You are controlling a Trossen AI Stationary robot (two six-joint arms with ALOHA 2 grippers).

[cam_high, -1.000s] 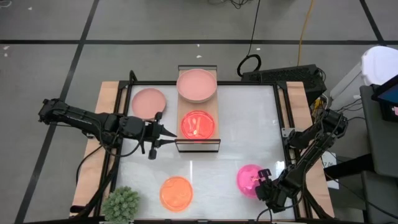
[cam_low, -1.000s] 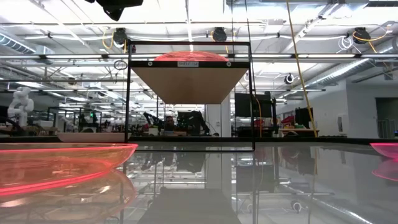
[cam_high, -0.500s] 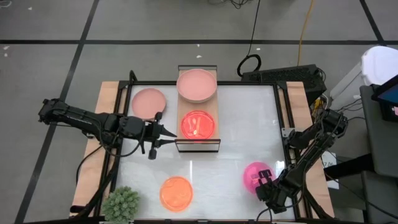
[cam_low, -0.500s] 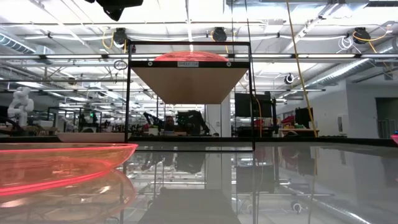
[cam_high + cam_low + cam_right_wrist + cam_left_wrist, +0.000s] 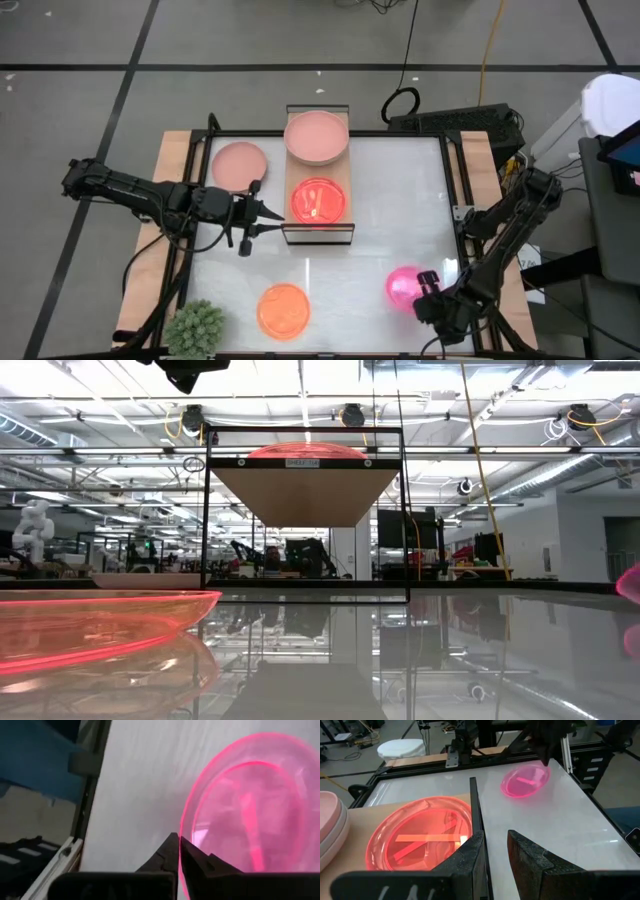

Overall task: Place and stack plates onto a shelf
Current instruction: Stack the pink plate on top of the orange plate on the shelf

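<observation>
My right gripper stands near the table's near right corner, shut on a hot pink plate, which also shows in the left wrist view. My left gripper waits open beside the left side of the shelf. On the shelf lie a red-orange plate and, farther back, stacked dusty pink plates. Another dusty pink plate rests flat on the table left of the shelf. An orange plate lies near the near edge. My right gripper pinches the hot pink plate's rim between its two fingers, on the side toward the table's near right corner. The plate stands tilted, with its held rim raised. In the low view it shows above its reflection on the table.
A spiky green plant ball sits at the near left corner. Wooden side boards flank the glossy table. The shelf's black frame post stands just ahead of my left fingers. Open tabletop lies between the shelf and the hot pink plate.
The right gripper has risen slightly, lifting the hot pink plate by its rim. The plate, flat on the table a second ago, has tipped up and risen.
</observation>
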